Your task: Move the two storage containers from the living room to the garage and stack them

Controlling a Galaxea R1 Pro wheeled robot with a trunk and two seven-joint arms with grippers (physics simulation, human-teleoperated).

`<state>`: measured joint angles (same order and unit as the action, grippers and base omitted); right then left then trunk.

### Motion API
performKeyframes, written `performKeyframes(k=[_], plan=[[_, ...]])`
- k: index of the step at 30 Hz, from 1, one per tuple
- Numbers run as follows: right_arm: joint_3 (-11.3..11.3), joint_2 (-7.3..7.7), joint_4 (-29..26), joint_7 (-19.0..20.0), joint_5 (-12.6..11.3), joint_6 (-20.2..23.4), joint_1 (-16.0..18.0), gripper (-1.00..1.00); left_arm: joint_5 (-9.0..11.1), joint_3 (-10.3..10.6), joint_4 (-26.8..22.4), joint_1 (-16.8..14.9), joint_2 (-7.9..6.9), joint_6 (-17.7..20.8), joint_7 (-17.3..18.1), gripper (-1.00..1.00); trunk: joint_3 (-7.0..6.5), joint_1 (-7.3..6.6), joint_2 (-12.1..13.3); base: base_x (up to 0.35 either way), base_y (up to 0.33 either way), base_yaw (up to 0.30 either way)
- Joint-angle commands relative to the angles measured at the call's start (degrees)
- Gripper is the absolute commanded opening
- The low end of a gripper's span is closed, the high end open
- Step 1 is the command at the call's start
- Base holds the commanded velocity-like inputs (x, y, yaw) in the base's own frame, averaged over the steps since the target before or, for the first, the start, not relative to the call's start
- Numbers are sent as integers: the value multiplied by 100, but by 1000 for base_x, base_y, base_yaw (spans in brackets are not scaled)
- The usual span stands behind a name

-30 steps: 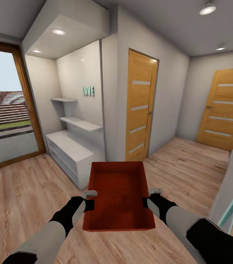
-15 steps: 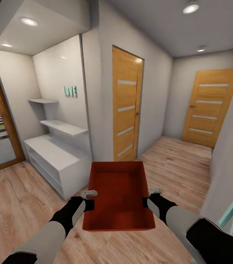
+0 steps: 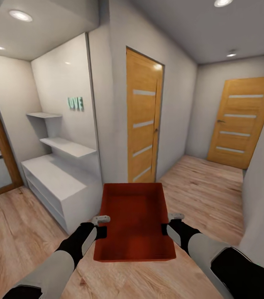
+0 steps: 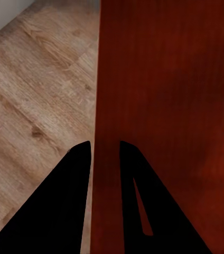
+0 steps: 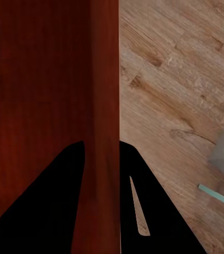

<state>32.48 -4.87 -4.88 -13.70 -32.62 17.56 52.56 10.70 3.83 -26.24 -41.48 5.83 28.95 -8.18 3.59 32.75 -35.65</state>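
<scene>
The red bin point(image 3: 135, 222) is up in the air over the wood floor point(image 3: 15, 232). The left gripper point(image 3: 102, 219) pinches one side wall, and the right gripper point(image 3: 174, 216) pinches the other. A white shelf point(image 3: 57, 182) stands near.

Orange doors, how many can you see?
2: one door in the wall just past the white shelves, another door at the hallway's far end. More may be hidden.
</scene>
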Motion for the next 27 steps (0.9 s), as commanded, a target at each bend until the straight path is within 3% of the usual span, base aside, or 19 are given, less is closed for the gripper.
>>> performKeyframes(k=[1,18,27], plan=[[119,4,-27,-50,124,37,8,-100,-76,76,32,-1,-12,50,-87,-100,10,6,-9,322,0,0],[119,4,-29,-50,124,37,8,-100,-76,82,32,-1,-12,50,-88,-100,10,6,-9,322,0,-1],[119,4,-27,-54,124,37,8,-100,-76,82,32,-1,-12,50,-86,-100,10,6,-9,322,0,-200]])
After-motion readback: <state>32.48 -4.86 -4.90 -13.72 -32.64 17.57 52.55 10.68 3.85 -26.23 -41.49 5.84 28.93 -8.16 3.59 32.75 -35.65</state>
